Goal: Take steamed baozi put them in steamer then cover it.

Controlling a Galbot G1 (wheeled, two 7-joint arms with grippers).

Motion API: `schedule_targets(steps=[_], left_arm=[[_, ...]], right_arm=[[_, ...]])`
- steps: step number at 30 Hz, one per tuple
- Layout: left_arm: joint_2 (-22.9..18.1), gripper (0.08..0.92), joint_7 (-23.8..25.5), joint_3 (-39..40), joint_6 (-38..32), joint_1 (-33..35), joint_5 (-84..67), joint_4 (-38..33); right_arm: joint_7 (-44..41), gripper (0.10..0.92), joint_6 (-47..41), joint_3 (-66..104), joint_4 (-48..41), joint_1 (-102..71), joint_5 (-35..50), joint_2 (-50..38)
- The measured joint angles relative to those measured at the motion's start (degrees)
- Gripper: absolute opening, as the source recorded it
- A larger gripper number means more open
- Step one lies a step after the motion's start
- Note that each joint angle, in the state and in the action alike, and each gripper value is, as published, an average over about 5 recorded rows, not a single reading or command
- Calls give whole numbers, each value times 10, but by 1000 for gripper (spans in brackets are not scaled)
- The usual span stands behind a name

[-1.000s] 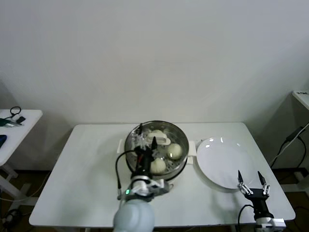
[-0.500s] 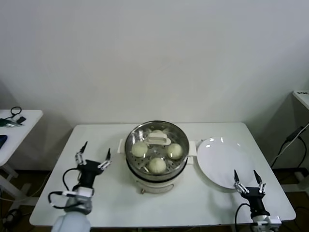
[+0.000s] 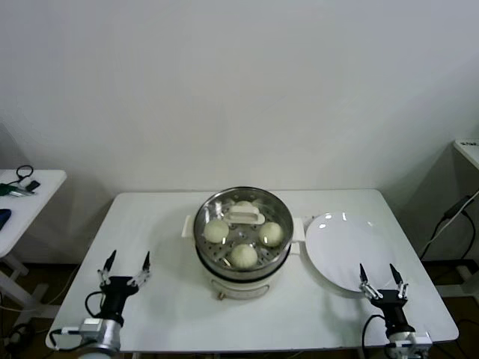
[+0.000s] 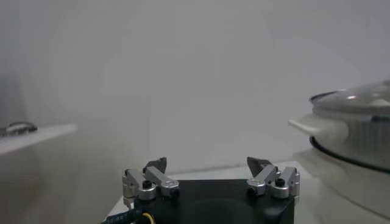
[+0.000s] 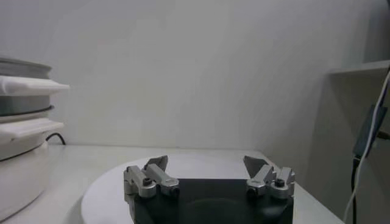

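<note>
Left gripper (image 3: 126,262): near table (image 3: 157,224) front-left corner, fingers spread, holding nothing. Steamer (image 3: 241,258): table centre, glass cover (image 3: 243,226) seated on its rim (cream handle up), four steamed baozi (image 3: 216,230) inside. White plate (image 3: 344,250): just right of steamer. Right gripper (image 3: 378,276): at plate's near edge, fingers spread, empty.
</note>
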Motion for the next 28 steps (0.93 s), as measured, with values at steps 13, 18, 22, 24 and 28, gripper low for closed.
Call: schedule_targets(steps=[13, 18, 22, 24, 28], left_arm=[[-8, 823, 12, 4, -51, 12, -42, 37], [-10, 823, 13, 4, -59, 11, -47, 43], [-11, 823, 14, 5, -62, 12, -50, 45], [-11, 823, 15, 5, -63, 12, -51, 47], [-11, 823, 15, 5, -65, 13, -53, 49]], right_arm=[[0, 823, -8, -3, -1, 2, 1, 1], [0, 823, -9, -3, -1, 2, 1, 1], [0, 823, -10, -3, -1, 2, 2, 1], [-1, 823, -10, -3, -2, 2, 3, 0], [-1, 823, -10, -3, -2, 2, 5, 0]])
